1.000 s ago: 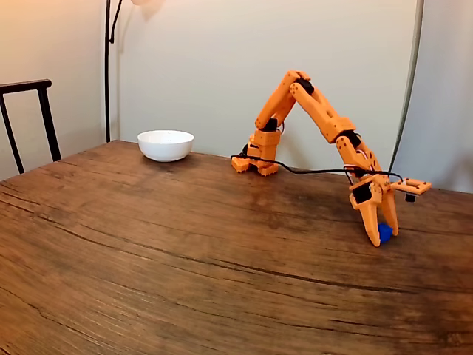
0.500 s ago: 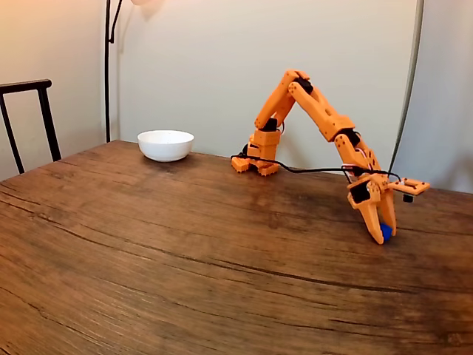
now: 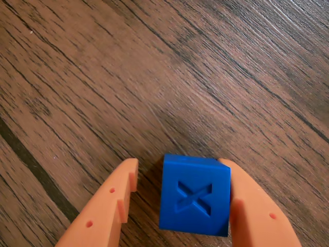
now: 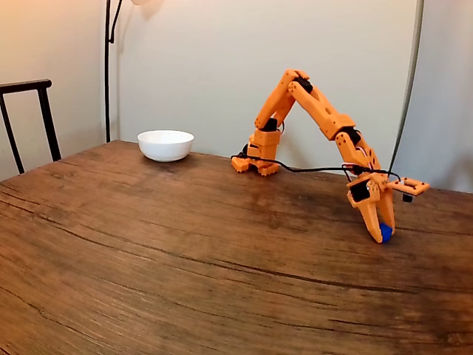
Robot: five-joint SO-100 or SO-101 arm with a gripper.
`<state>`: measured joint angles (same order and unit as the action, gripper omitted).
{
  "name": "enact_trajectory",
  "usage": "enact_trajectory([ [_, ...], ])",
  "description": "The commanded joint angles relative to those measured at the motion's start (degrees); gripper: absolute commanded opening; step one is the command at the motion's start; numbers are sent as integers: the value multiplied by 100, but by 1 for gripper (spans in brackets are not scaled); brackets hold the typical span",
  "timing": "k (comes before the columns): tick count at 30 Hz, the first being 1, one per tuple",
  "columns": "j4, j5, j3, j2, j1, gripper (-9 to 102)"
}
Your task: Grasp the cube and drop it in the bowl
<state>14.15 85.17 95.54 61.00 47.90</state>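
One wide wooden table point(image 4: 148, 251) carries everything here, its dark grain running across the fixed view. Next in size is the orange arm point(image 4: 314, 111), bolted down near the table's far edge and folded over so that its tip reaches down to the wood at the right of that view. The white bowl point(image 4: 165, 145) stands at the far left of the table, well apart from the arm's tip and on the other side of the arm's base from it. So the coming carry, as I judge it, has to sweep leftward across the base rather than simply reach forward.

The gripper point(image 3: 180, 177) points down at the table with its two fingers around the blue cube point(image 3: 195, 200). In the wrist view the right finger lies against the cube's side, while a narrow dark gap shows between the left finger and the cube. The jaws are therefore nearly closed on it but not clamped from both sides, and I cannot call it a firm hold yet. The cube sits square between the fingers, its face with an embossed X turned toward the camera. It seems to rest on the wood or just above it; the fixed view shows the cube point(image 4: 385, 232) as a small blue spot at the gripper point(image 4: 383, 234) tip, down at table level.
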Motion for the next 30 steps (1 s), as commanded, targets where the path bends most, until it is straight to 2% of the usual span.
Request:
enact_trajectory([
  [1, 132, -62, 0, -53, -18, 19],
  [4, 132, -62, 0, -53, -35, 19],
  [9, 132, -62, 0, -53, -53, 7],
  [20, 229, 26, -97, 229, -237, 5],
  [30, 2470, 492, -220, 1802, -721, 5],
])
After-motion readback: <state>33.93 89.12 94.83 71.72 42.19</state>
